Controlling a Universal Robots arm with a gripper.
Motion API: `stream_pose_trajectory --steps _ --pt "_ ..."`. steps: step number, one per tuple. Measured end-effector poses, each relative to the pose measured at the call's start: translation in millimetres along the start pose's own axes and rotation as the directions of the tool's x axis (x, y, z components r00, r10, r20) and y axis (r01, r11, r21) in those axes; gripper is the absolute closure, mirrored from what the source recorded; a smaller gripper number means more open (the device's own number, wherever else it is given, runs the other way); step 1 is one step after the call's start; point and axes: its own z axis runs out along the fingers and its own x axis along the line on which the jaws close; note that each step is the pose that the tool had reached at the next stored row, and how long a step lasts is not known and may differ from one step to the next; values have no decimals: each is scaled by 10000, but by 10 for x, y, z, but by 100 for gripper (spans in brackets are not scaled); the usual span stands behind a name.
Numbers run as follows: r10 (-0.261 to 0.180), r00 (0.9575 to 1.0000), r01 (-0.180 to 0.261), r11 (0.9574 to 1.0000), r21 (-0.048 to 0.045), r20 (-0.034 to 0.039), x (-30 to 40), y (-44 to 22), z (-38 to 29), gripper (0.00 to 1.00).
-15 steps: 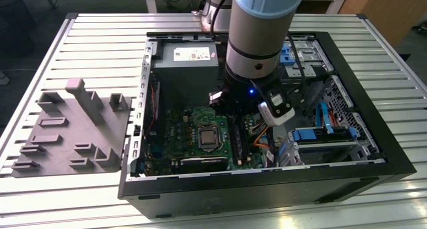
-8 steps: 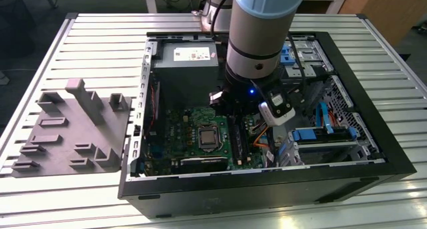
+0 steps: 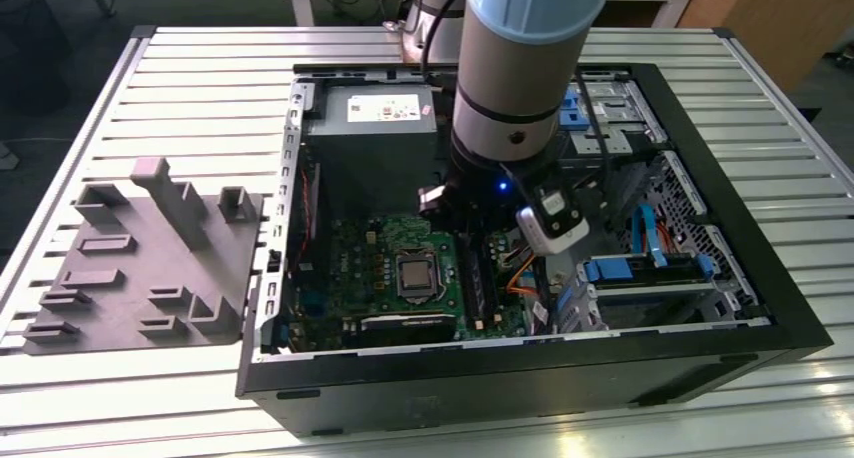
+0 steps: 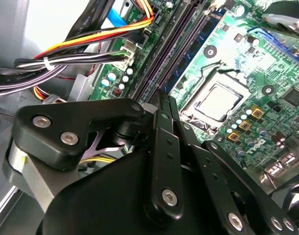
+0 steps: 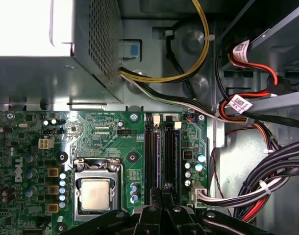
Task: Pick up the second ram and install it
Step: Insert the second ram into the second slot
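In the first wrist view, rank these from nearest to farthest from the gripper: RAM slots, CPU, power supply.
1. RAM slots: directly at the gripper tips.
2. CPU: in its socket beside the slots, a little off to one side.
3. Power supply: the grey metal box beyond the motherboard's edge, farthest.

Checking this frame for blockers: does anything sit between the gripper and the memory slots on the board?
Nothing visible does. The gripper hangs right over the memory slots beside the processor, with its fingers together. The cable bundle lies off to the side, apart from the slots.
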Motion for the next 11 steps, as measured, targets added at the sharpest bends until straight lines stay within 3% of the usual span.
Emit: stream_pose_trajectory --steps 11 --pt "0 10000 0 10000 0 0 1 -2 35 88"
